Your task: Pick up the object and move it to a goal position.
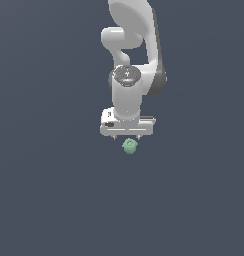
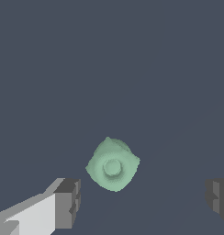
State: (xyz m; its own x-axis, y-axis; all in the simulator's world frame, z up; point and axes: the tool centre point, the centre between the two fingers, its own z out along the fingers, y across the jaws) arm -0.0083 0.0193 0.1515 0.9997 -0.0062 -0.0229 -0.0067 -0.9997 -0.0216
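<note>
The object (image 1: 129,146), a small pale green knobbly lump, sits in the exterior view on the plain dark surface (image 1: 49,200) just below the white gripper (image 1: 127,137), whose arm points straight down over it, probably lining up for a pick from above. In the wrist view the object (image 2: 113,164) lies untouched, beyond the line between the two grey fingertips (image 2: 68,202), nearer this one than the other; the jaws stand wide apart, released and holding nothing.

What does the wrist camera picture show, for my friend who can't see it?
A small pale green knobbly lump lies on a plain dark grey floor. The open gripper has one finger on each side, not touching it.
</note>
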